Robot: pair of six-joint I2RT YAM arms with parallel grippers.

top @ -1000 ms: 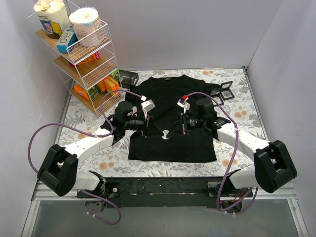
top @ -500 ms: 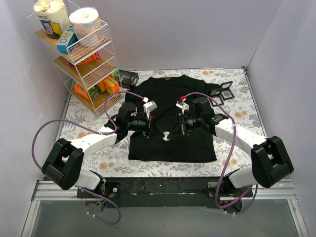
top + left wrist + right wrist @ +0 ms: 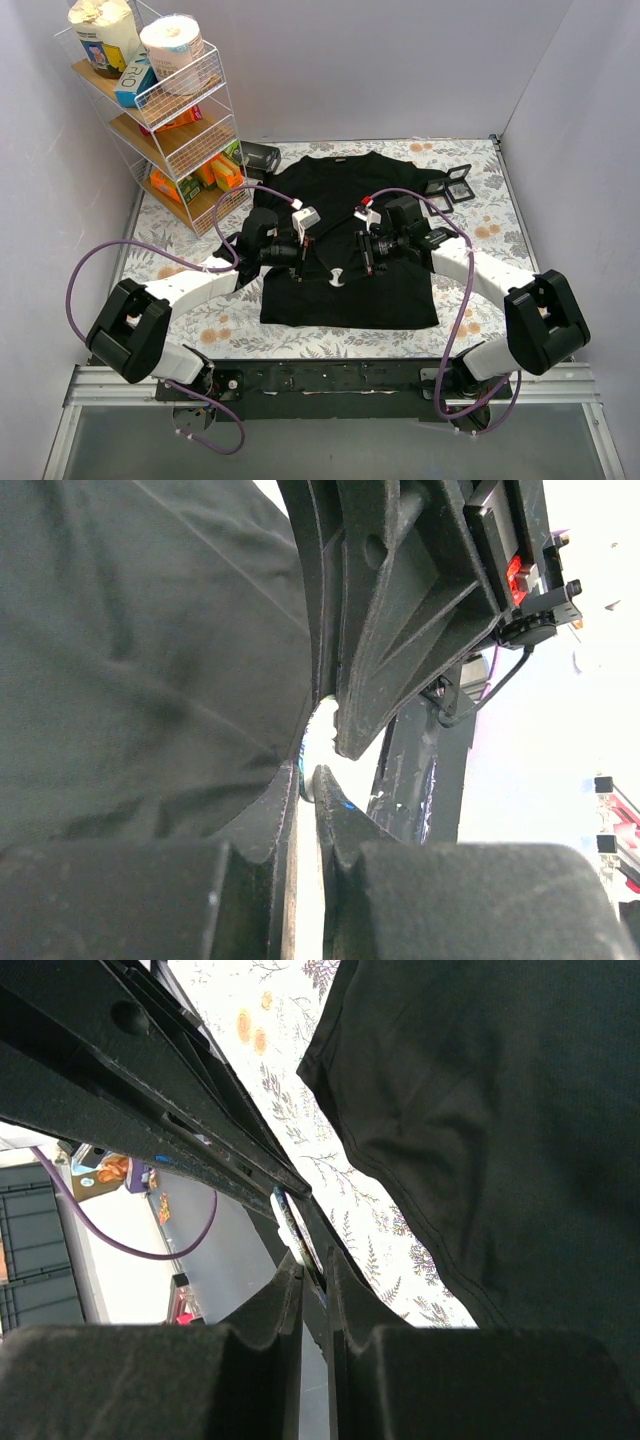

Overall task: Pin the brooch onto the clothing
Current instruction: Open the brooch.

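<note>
The wire rack held paper rolls above and orange packets below. Above the black T-shirt, the left gripper was pinched together. The brooch was held above the cloth between it and the right gripper, whose grip I could not tell. A floral cloth covered the table between pale walls.

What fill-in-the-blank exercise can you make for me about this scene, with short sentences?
1. The T-shirt spread on the table is ____ in colour.
2. It lies on a tablecloth printed with ____.
3. The brooch shows above the T-shirt, ____ the left gripper and the right gripper.
4. The wire rack stands at the table's far ____ corner.

Missing words: black; flowers; between; left.
</note>
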